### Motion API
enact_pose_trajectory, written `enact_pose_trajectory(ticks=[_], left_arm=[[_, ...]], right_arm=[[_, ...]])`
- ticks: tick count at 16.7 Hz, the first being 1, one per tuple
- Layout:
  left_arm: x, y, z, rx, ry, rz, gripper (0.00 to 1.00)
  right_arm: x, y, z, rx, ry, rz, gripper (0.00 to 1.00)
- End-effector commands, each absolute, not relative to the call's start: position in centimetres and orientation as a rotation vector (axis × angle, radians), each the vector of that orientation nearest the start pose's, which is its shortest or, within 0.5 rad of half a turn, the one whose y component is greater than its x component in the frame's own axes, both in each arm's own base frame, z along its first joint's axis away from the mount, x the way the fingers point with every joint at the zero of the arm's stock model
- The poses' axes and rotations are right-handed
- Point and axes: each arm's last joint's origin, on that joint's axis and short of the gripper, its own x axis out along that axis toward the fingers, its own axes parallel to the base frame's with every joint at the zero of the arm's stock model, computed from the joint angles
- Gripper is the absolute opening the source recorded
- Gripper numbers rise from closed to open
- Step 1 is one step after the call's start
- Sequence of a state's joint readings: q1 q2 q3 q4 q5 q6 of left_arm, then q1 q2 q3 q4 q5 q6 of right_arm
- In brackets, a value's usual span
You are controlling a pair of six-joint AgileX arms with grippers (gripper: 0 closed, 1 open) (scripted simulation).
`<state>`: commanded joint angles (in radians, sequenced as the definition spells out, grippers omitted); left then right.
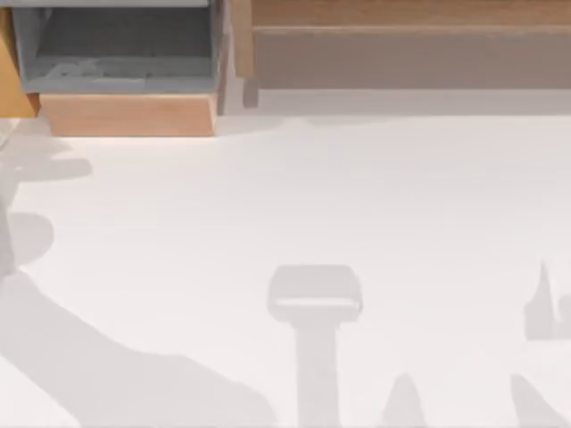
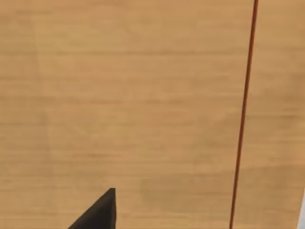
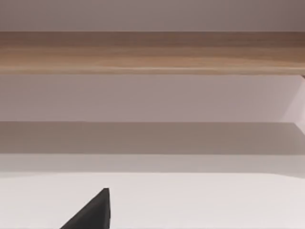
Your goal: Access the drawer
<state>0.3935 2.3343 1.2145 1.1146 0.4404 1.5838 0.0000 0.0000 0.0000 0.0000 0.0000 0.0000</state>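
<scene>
White table (image 1: pixel 294 196) lies bare before the drawer (image 1: pixel 125 114), pulled open at its far-left edge; claw states: cannot tell

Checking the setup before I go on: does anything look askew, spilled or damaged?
Nothing stands out. The boxy grey-walled drawer with its light-brown wooden front sits pulled out and square at the table's far left, beside the long wooden shelf unit.

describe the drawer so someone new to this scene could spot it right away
Look along the table's far edge to its left corner. The drawer sits there, pulled open, grey inside behind a plain light-brown front panel; the long wooden shelf unit beside it is wider.
</scene>
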Motion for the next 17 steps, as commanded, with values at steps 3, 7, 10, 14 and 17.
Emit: enact_pose_trajectory(ticks=[3, 7, 10, 14, 17], left_arm=[[43.25, 17.05, 9.51, 1.571, -0.016, -0.016, 0.62], [43.25, 17.05, 9.51, 1.571, -0.016, -0.016, 0.32], [43.25, 17.05, 9.51, 1.571, -0.016, -0.016, 0.1], [43.25, 17.05, 9.51, 1.571, -0.016, -0.016, 0.0], [43.25, 17.05, 9.51, 1.571, -0.016, -0.016, 0.0]], right_arm=[[10.57, -0.12, 16.0, 0.0, 0.0, 0.0, 1.0], [10.57, -0.12, 16.0, 0.0, 0.0, 0.0, 1.0], [10.57, -0.12, 16.0, 0.0, 0.0, 0.0, 1.0], [10.57, -0.12, 16.0, 0.0, 0.0, 0.0, 1.0], [10.57, -0.12, 16.0, 0.0, 0.0, 0.0, 1.0]])
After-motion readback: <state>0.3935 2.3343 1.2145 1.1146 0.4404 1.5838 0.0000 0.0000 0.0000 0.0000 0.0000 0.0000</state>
